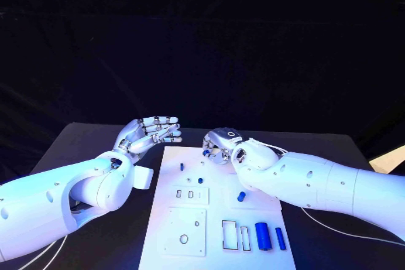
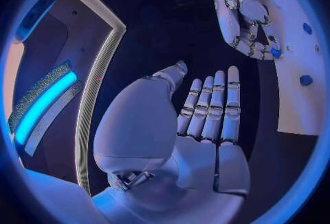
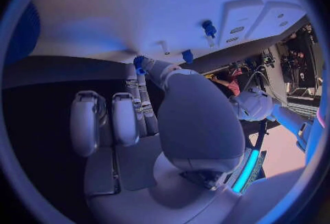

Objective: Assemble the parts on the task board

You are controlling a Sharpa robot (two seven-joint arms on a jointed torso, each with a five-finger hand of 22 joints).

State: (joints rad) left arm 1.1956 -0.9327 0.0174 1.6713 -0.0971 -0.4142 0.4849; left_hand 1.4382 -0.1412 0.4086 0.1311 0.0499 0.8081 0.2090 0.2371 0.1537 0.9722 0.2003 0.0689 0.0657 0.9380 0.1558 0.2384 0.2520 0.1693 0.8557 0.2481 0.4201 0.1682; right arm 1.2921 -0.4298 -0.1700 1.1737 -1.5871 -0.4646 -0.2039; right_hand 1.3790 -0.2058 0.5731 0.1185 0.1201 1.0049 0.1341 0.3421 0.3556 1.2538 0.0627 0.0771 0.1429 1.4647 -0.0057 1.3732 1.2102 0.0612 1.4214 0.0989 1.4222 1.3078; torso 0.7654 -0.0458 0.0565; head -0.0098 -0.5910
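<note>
While the white board lies in the middle of the black counter, the right hand is held over its far end, and a small blue part is pinched at its fingertips; the same blue piece is seen at those fingertips in the left wrist view. Beside the board's far left corner, the left hand is raised above the counter, palm sideways, fingers partly curled and close together, nothing held. On the board, other blue parts are noted: a small peg near the middle, two longer cylinders near the front right, small pieces farther back.
</note>
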